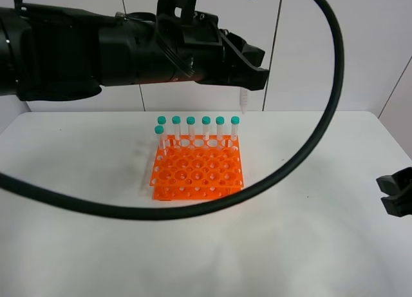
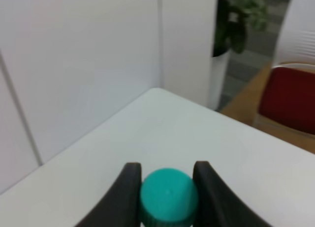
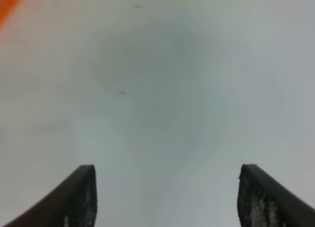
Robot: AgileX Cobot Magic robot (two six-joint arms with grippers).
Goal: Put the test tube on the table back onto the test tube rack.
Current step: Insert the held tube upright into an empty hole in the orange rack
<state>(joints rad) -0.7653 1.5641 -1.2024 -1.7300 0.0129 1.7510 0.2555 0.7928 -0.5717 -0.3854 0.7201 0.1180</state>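
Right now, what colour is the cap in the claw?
The cap is teal green, clearest in the left wrist view.

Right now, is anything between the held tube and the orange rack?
Nothing visible. The test tube hangs in the left gripper, up by the test tube rack; other tubes fill its back row, nearer holes are free.

Capped tubes [image 1: 206, 129] crowd the rack [image 1: 199, 178] at back; front holes free.

Left arm [image 1: 96, 46]: bulky matte black, cylindrical segments, boxy wrist block. Thick black cable [image 1: 335, 84] in wide loop. Left hand [image 2: 167, 170]: black fingers [image 2: 129, 187], curved, tapering. Right hand [image 3: 167, 173]: dark fingers [image 3: 81, 192], flat tips, rough textured inner faces.
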